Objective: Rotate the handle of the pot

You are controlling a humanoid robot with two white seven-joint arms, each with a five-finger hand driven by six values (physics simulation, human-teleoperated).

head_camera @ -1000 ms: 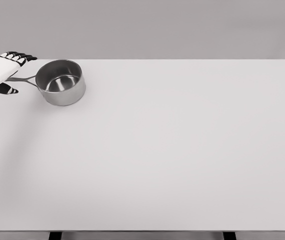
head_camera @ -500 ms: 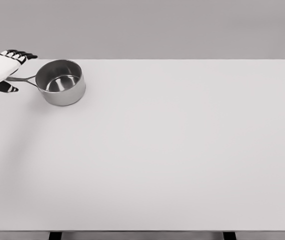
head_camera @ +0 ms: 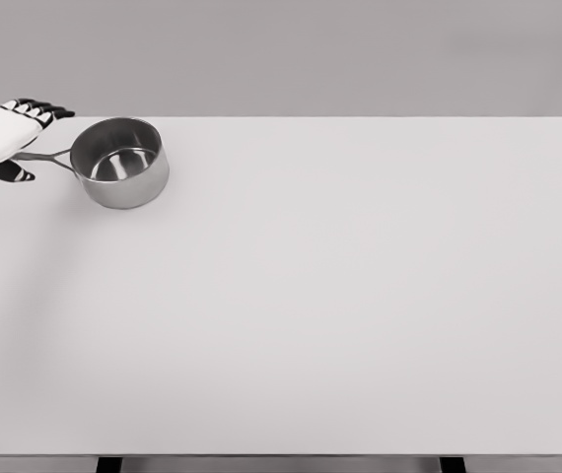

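The left robot hand (head_camera: pixel 10 141) is at the far left edge of the surface (head_camera: pixel 340 296). Its fingers (head_camera: pixel 44 109) reach over the thin handle (head_camera: pixel 42 156) and its thumb sits under it, but it is open around the handle, with the fingers straight and not closed on it. The shiny pot (head_camera: pixel 119 162) stands upright just to the right of the robot hand, and it is empty inside. The right robot hand is out of sight.

I think the robot hand is open and leaving the handle comes next.

No words or labels can be seen anywhere.
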